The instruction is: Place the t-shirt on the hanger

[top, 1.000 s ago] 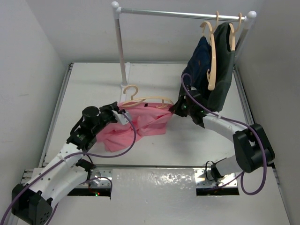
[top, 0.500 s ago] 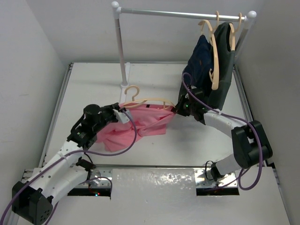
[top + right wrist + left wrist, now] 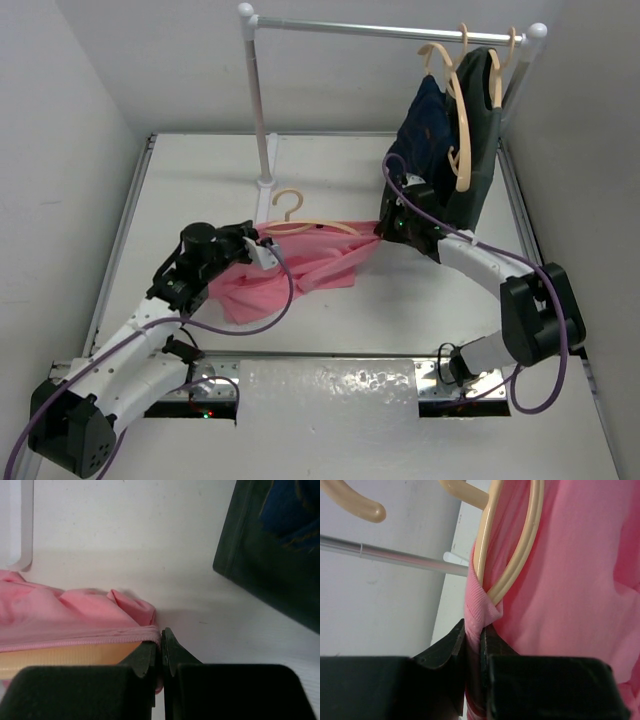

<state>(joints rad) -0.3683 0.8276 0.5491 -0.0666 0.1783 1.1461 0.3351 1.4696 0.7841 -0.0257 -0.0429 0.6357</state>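
Observation:
The pink t-shirt [image 3: 300,268] hangs between my two grippers above the table, with the pale wooden hanger [image 3: 300,222] lying along its top edge, hook up. My left gripper [image 3: 258,243] is shut on the shirt's ribbed edge [image 3: 476,612], right by the hanger's thin arms [image 3: 520,565]. My right gripper [image 3: 384,226] is shut on the shirt's hemmed edge [image 3: 100,637] at the other end, with the hanger's tan arm [image 3: 65,657] just under that hem. Part of the shirt drapes down onto the table.
A white clothes rail [image 3: 390,32] stands at the back, its left post [image 3: 258,100] just behind the hanger. Two like hangers with a navy garment [image 3: 428,125] and a dark grey-green garment [image 3: 478,140] hang at its right end, close behind my right arm.
Both grippers have kept the shirt and hanger at about the same height. The right gripper has moved a little to the right.

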